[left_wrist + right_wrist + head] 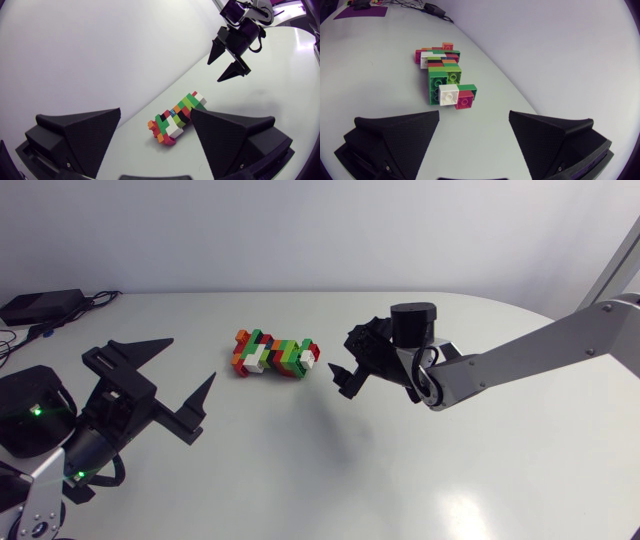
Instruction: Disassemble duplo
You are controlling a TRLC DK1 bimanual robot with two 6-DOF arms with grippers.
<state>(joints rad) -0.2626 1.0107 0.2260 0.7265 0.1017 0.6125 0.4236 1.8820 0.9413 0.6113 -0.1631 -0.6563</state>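
While intact, duplo (275, 354) near right pincer (343, 380).

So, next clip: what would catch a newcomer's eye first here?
The multicoloured duplo brick assembly, green, red, white and orange, lies mid-table, bright against the white table. The matte black right gripper hovers open just beside its white-and-red end; the matte black left gripper stands open farther off on the other side.

The duplo assembly (275, 355) shows solid-coloured bricks in green, lime, red, white, orange, magenta and black. The table (400, 480) is uniformly off-white. The left gripper (193, 357) and right gripper (338, 382) are matte black; the right arm (540, 345) is silver-grey.
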